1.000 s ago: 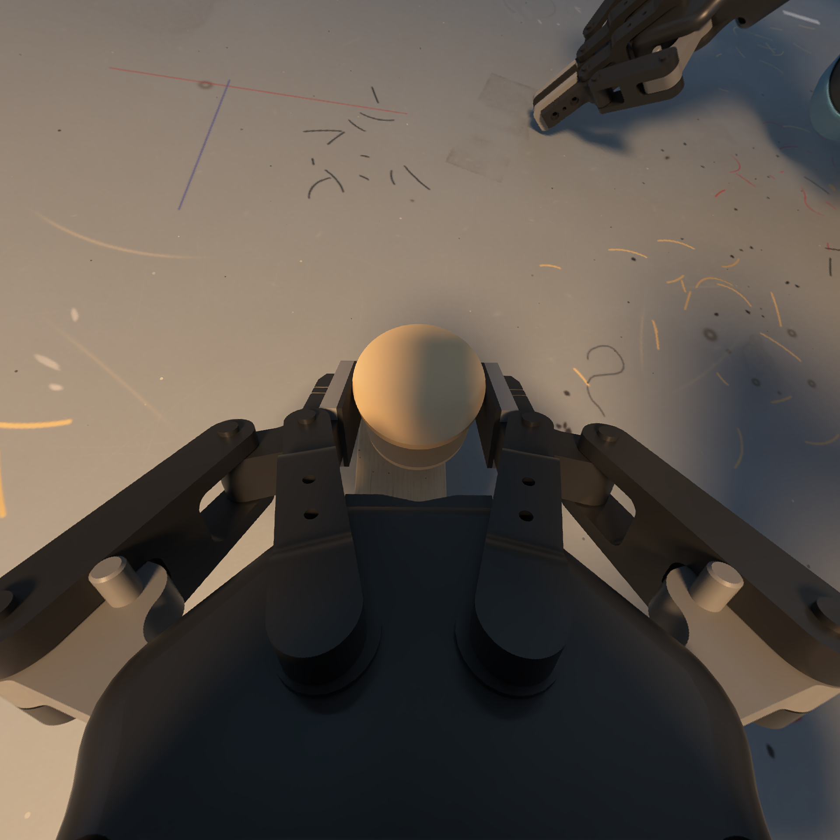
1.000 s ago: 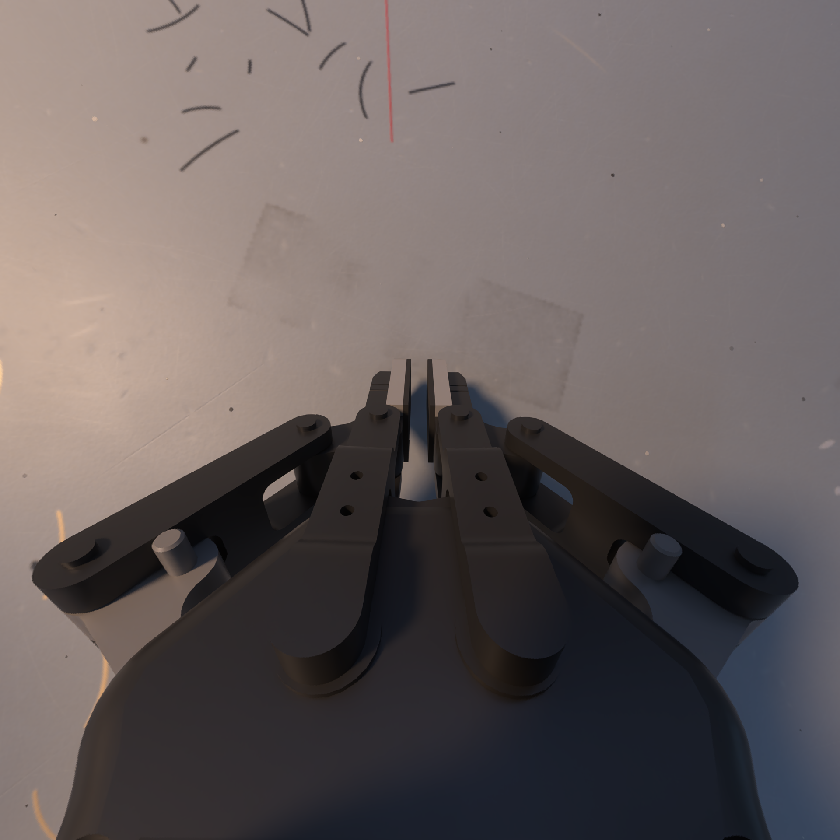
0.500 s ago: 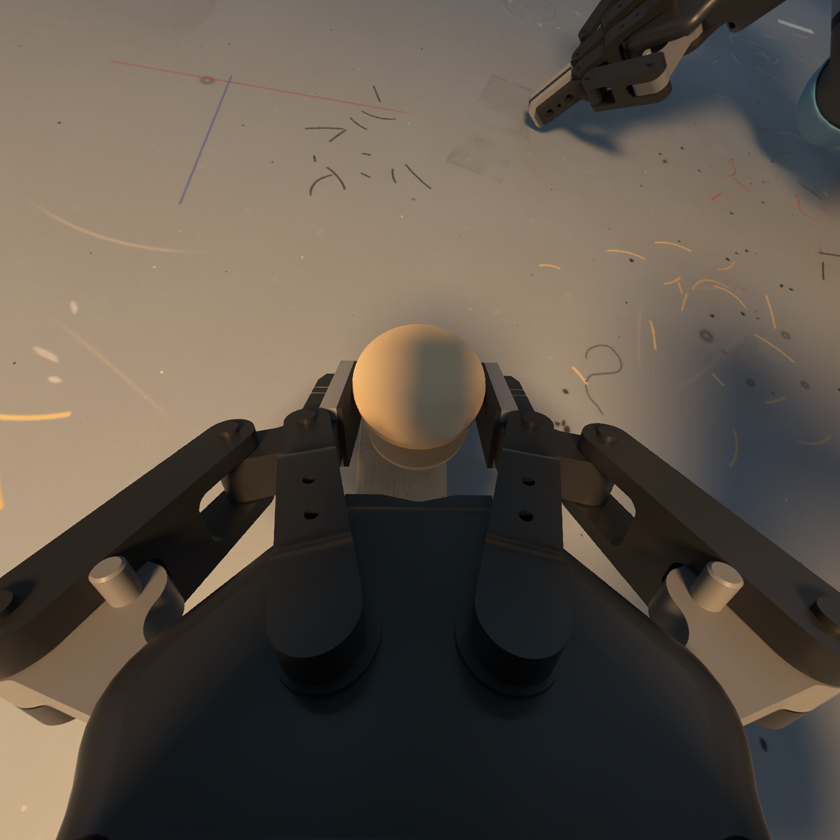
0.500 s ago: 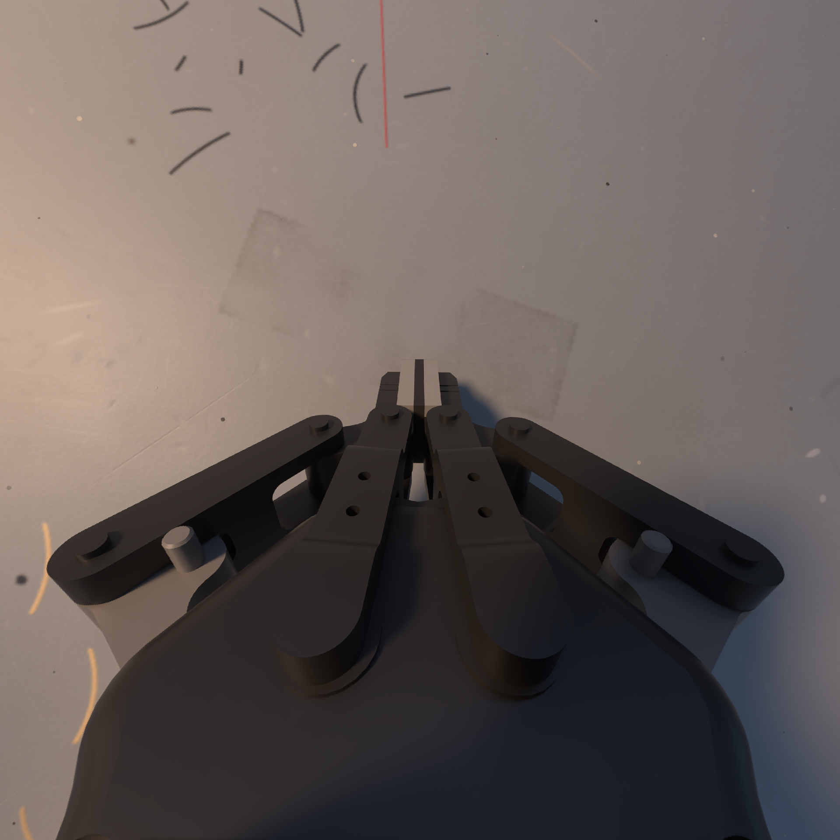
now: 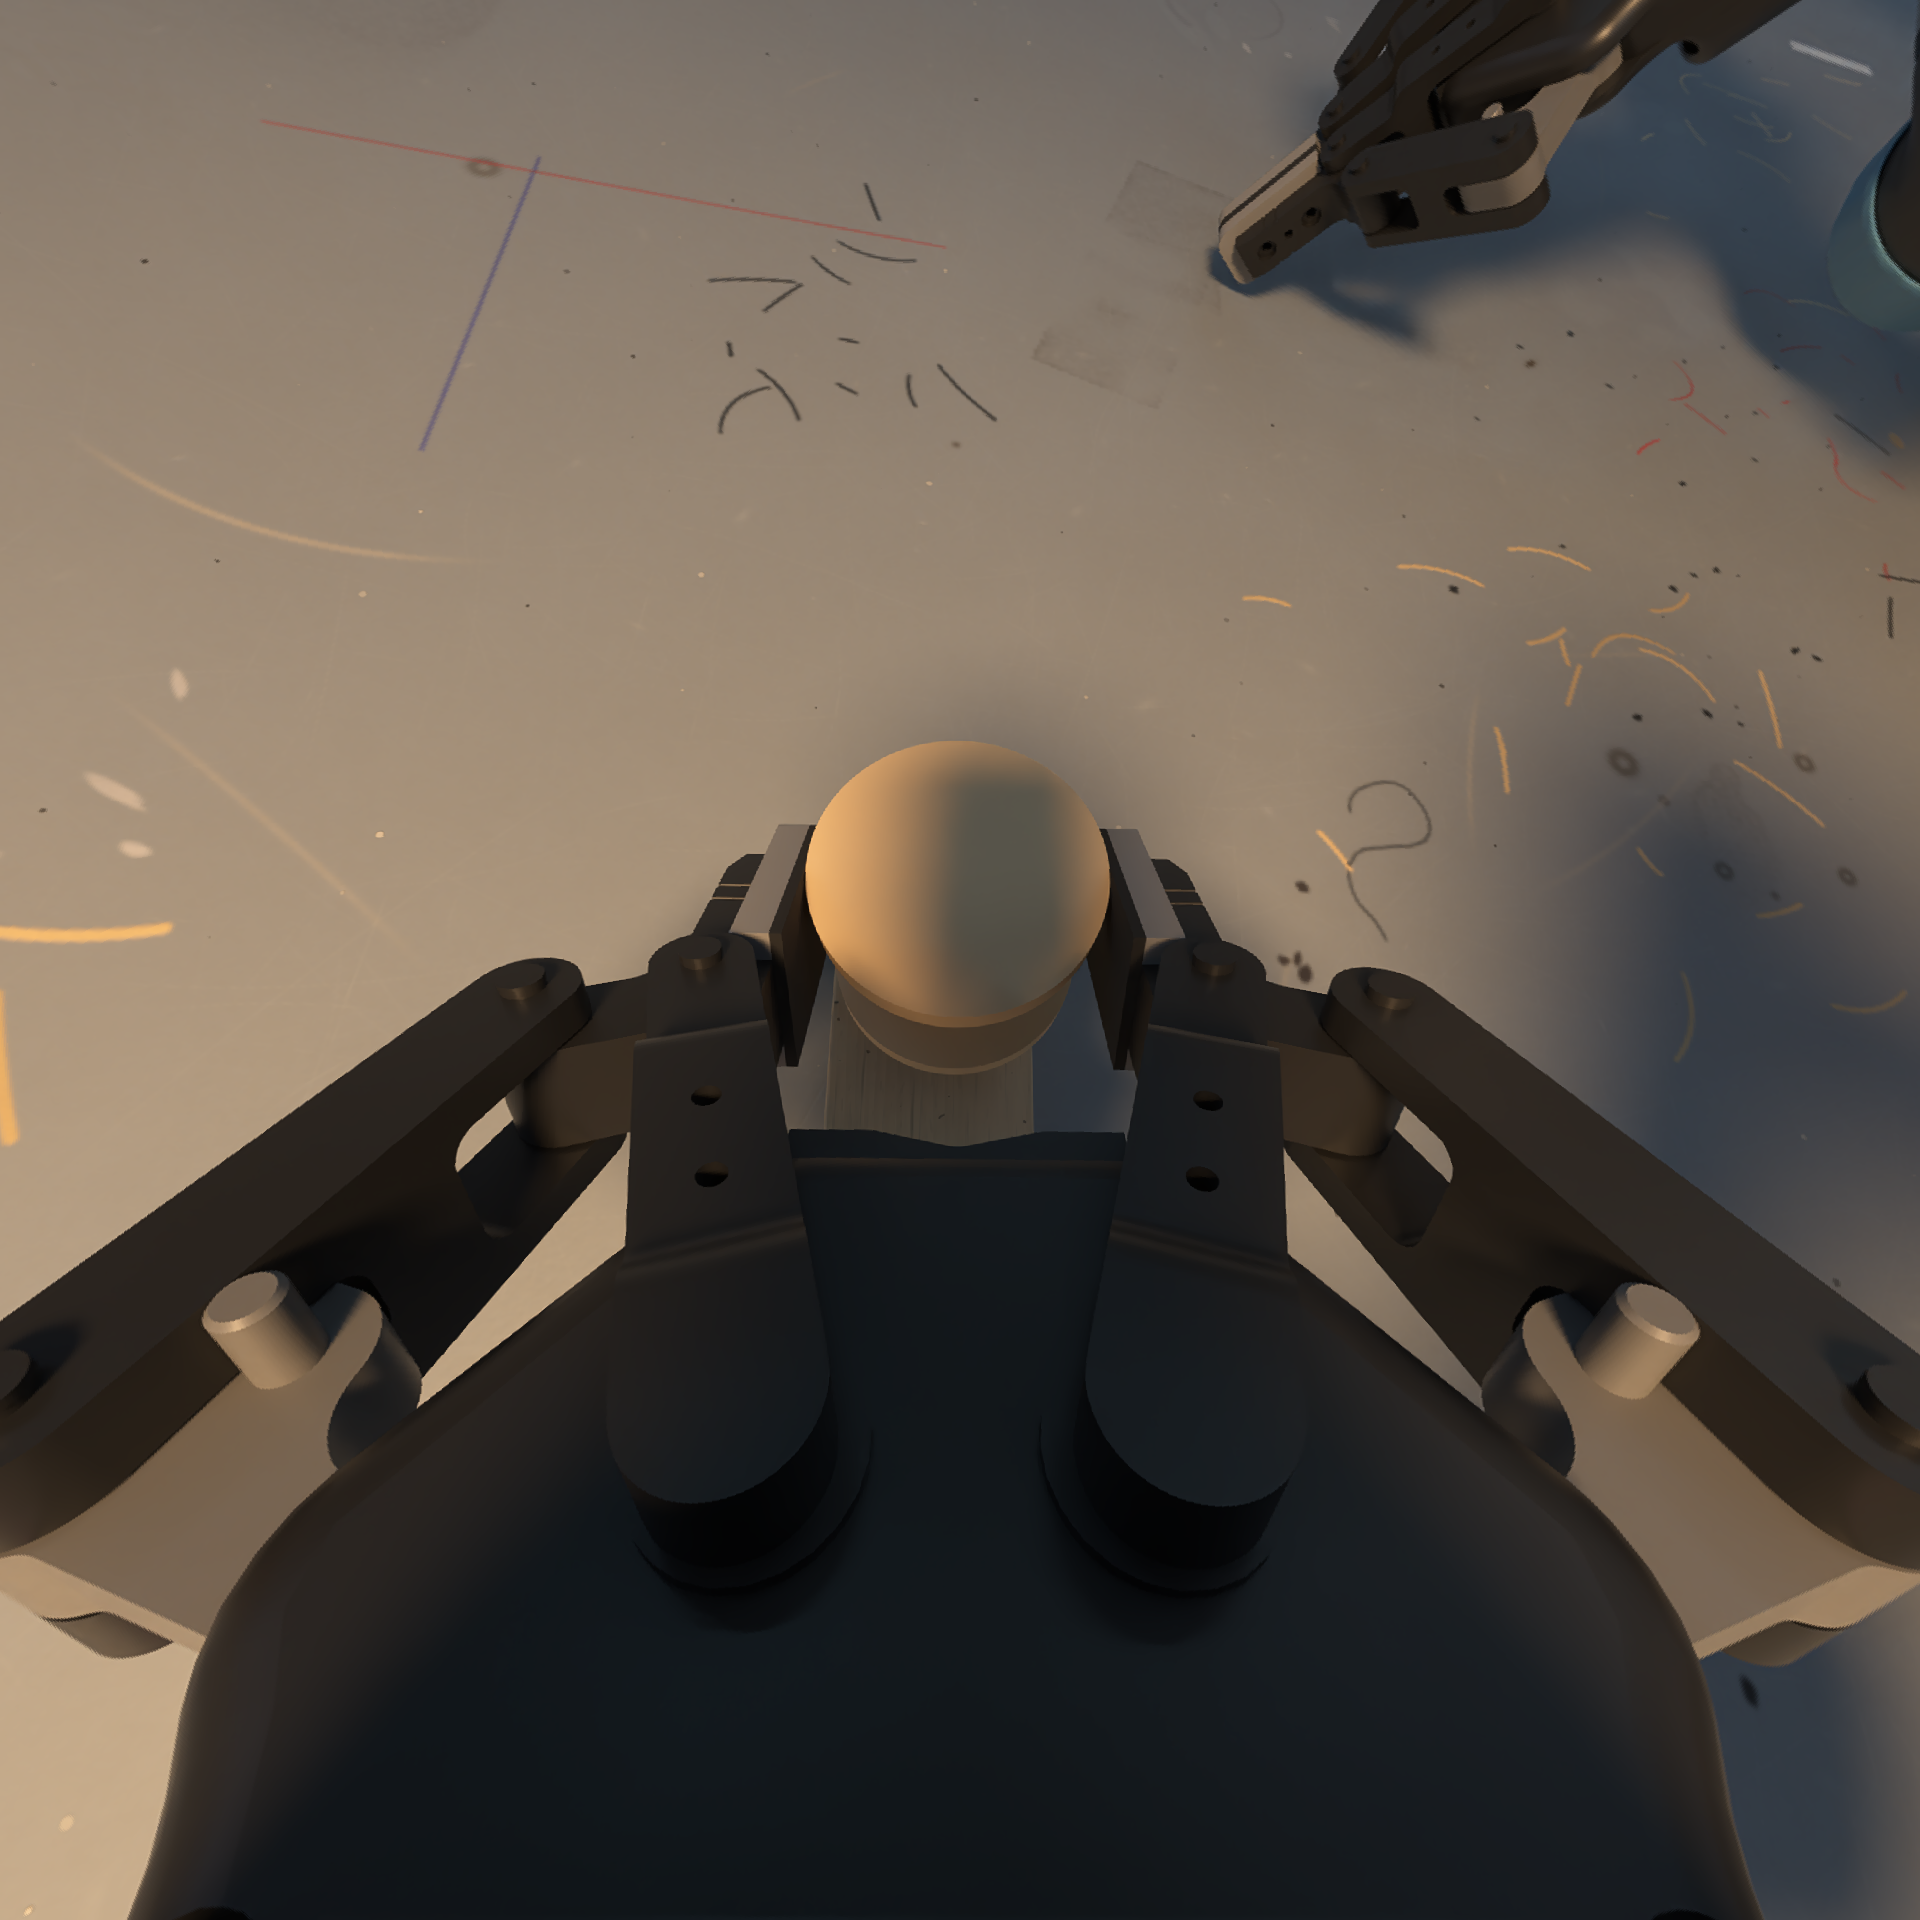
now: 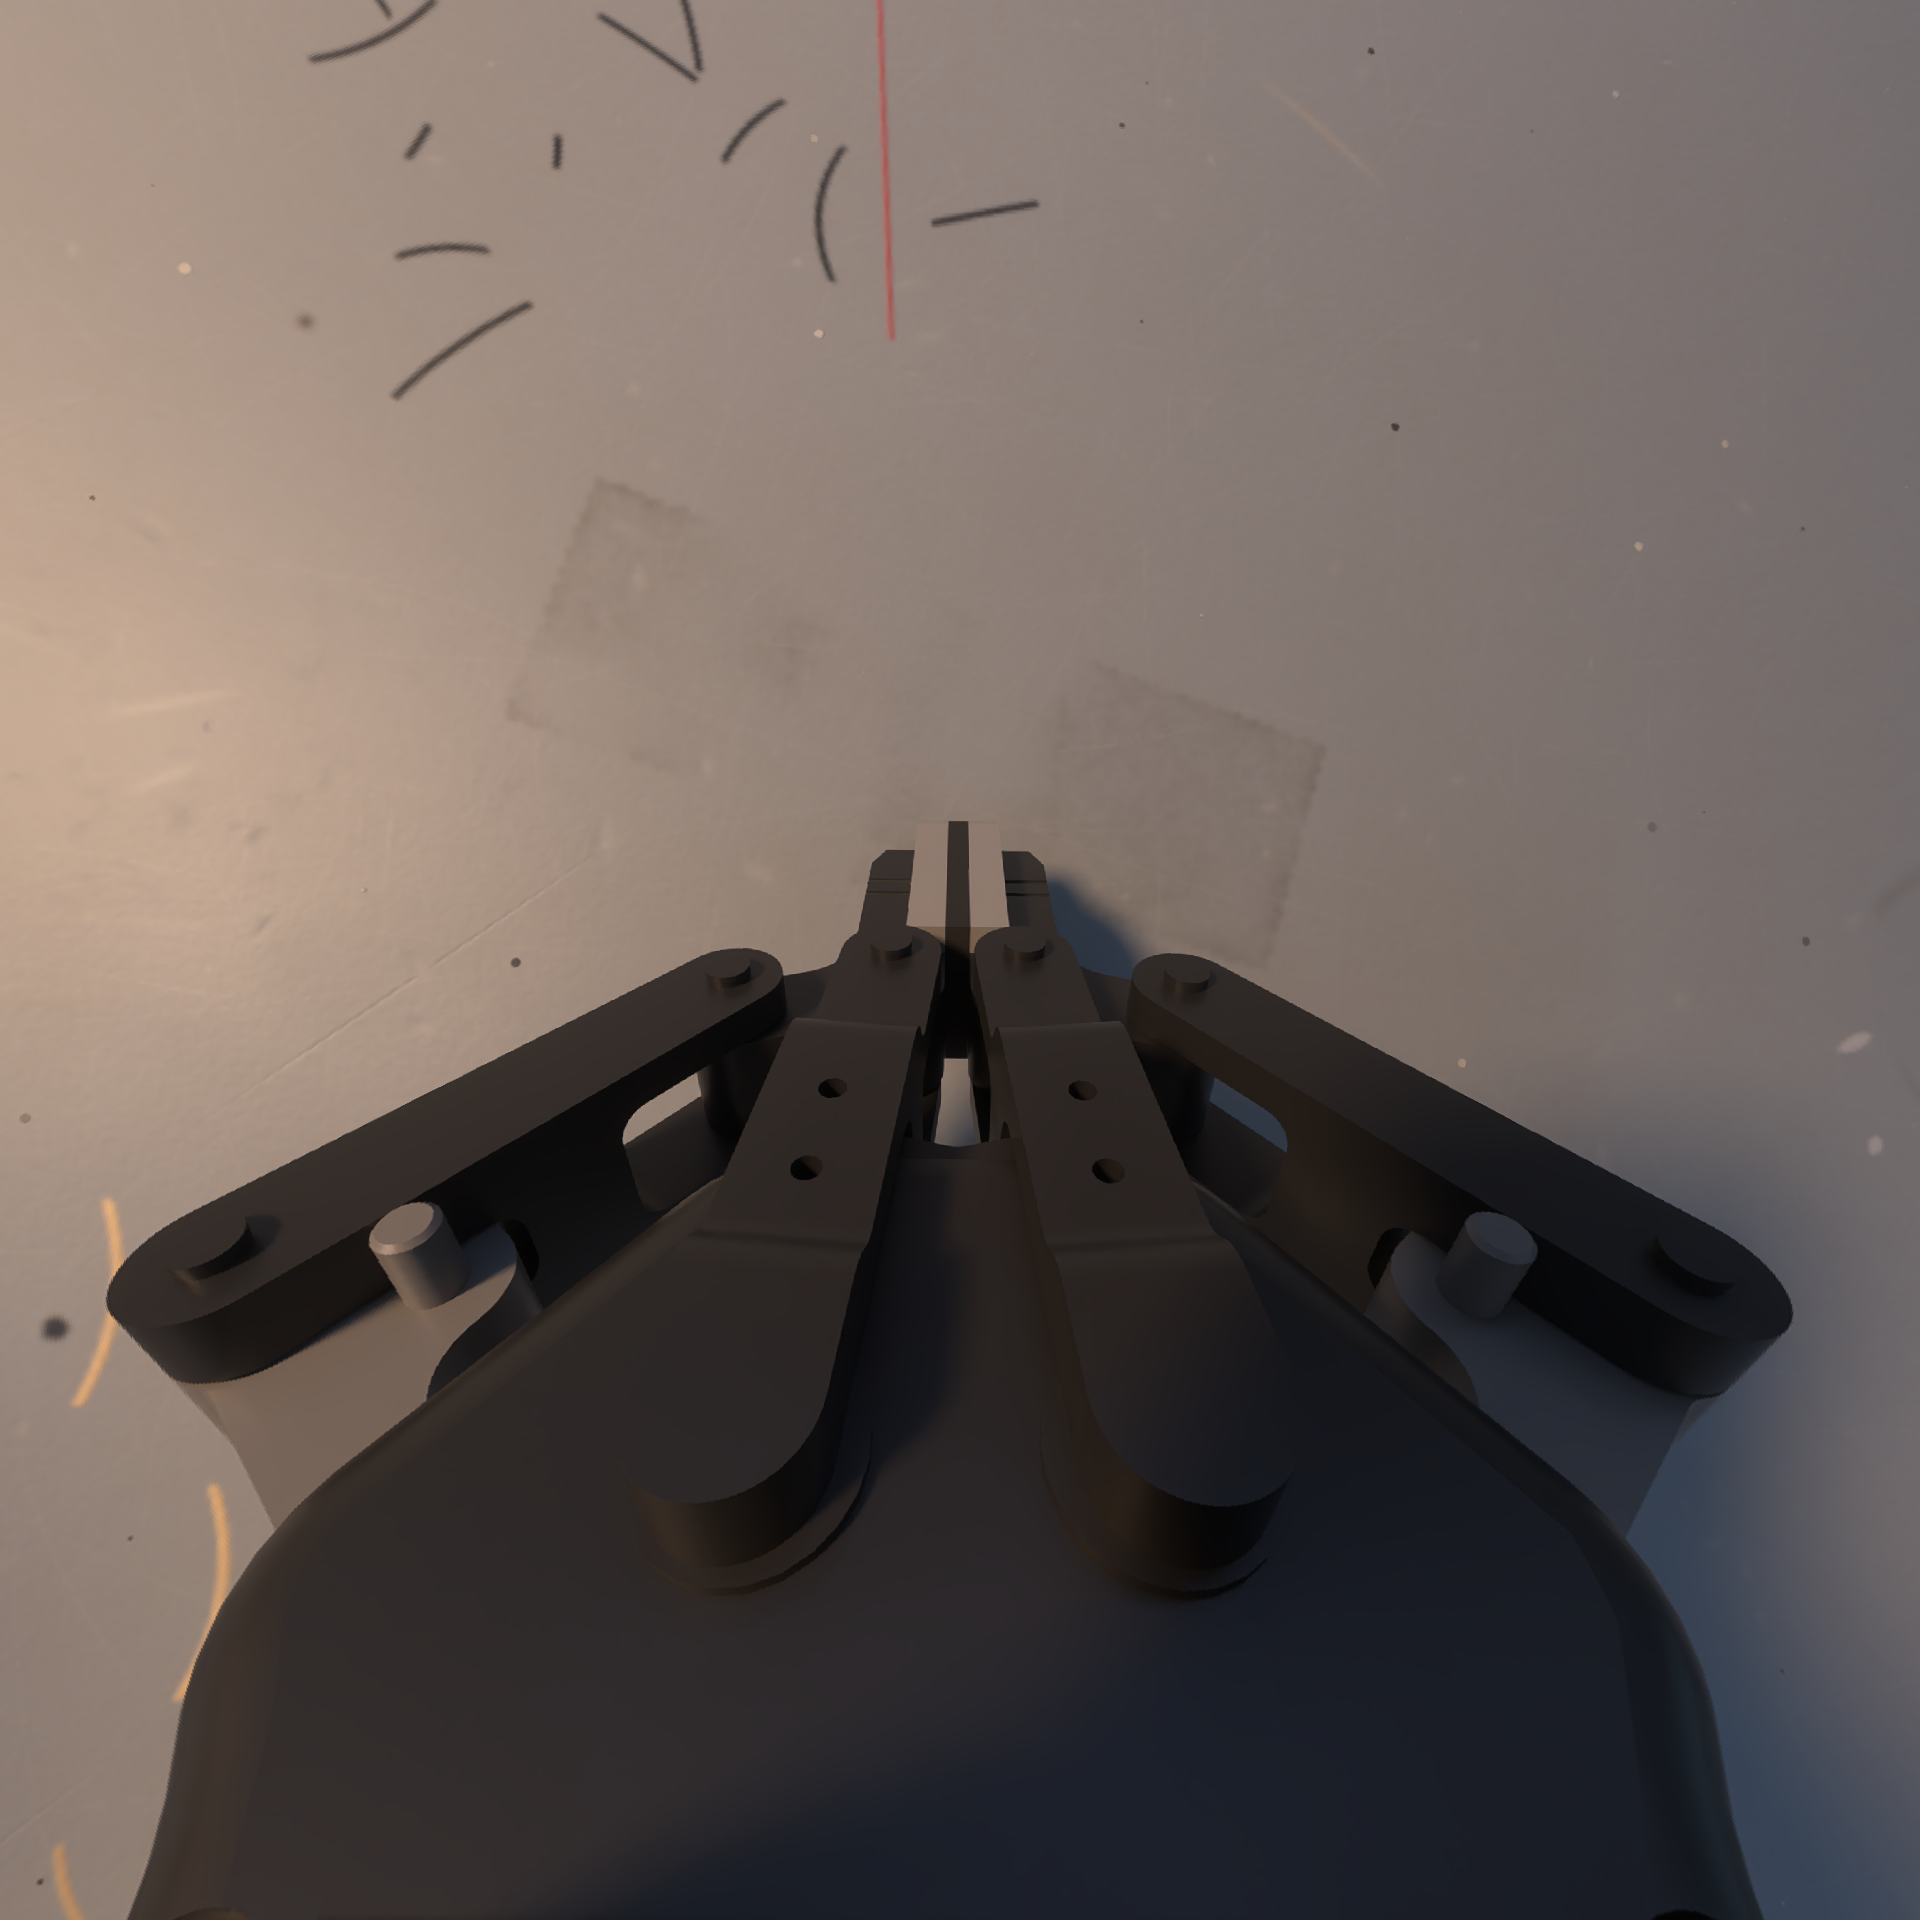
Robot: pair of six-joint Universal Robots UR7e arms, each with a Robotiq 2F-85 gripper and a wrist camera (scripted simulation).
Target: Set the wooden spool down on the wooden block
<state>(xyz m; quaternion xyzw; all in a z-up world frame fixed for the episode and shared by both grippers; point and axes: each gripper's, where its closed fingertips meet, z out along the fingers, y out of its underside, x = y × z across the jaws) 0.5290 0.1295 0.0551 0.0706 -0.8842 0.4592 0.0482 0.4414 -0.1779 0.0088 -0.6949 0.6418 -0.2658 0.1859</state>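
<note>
In the left wrist view my left gripper [image 5: 956, 883] is shut on the wooden spool [image 5: 935, 883], a round tan piece seen from its end, with one pad on each side of its flange. Just under the spool a pale wooden block [image 5: 925, 1096] shows between the fingers; I cannot tell whether the spool touches it. My right gripper [image 6: 958, 842] is shut and empty, its pads pressed together just above the table. It also shows in the left wrist view [image 5: 1262, 244] at the far right, well away from the spool.
The grey tabletop [image 5: 520, 644] is scuffed with pen marks and scratches. A teal round object [image 5: 1881, 249] sits at the right edge of the left wrist view, beyond the right gripper. Two faint square patches [image 6: 644, 613] mark the table ahead of the right gripper.
The right gripper's fingers have closed from a narrow gap to fully together. The left gripper with the spool has hardly moved.
</note>
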